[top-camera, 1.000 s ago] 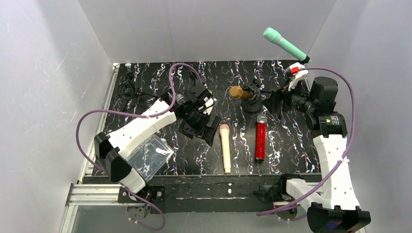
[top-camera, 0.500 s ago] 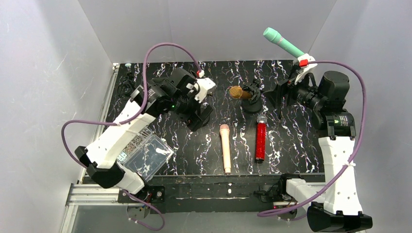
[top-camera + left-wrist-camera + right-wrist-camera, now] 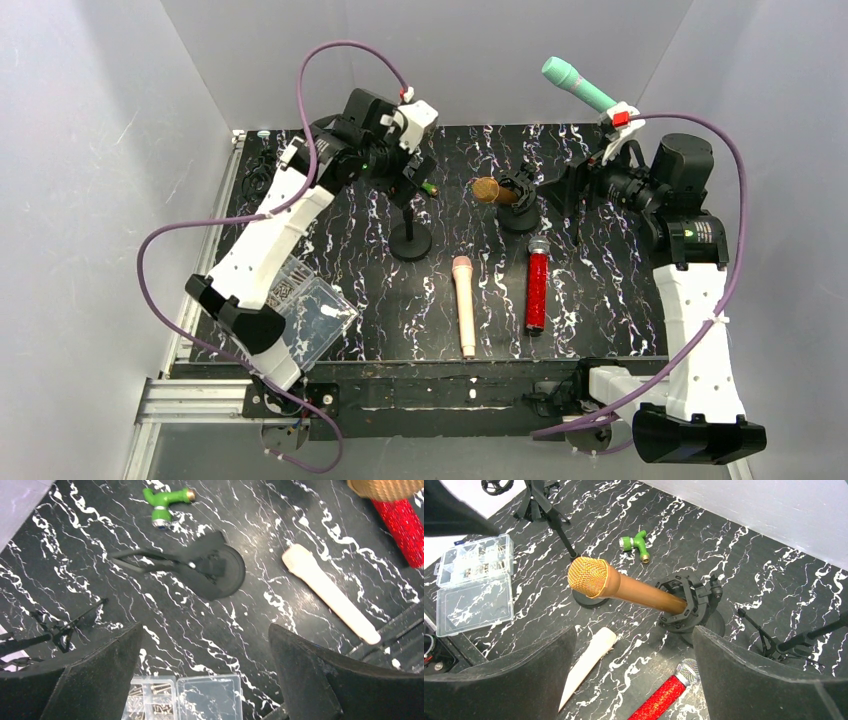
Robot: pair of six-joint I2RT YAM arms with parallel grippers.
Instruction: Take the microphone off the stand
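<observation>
1. Left gripper (image 3: 205, 628): jaws spread wide, empty and touching nothing. It hangs high over a bare round-base stand (image 3: 220, 572) and a green hose fitting (image 3: 162, 502).
2. Right gripper (image 3: 634, 630): jaws spread wide and empty. It is aimed at the gold microphone (image 3: 624, 587) but is clear of it.
3. Gold microphone: seated tilted in the clip of its black stand (image 3: 689, 605) at mid-table, mesh head toward the left arm.
4. Left arm: raised over the rear left of the table, wrist turned down.
5. Right arm: upright from its base, wrist pointing left at the stand.
6. Loose items: a pink microphone (image 3: 463, 300) and a red glitter microphone (image 3: 537, 290) lie side by side. A clear screw box (image 3: 310, 320) sits near the left base.
7. Lettering: none legible.
</observation>
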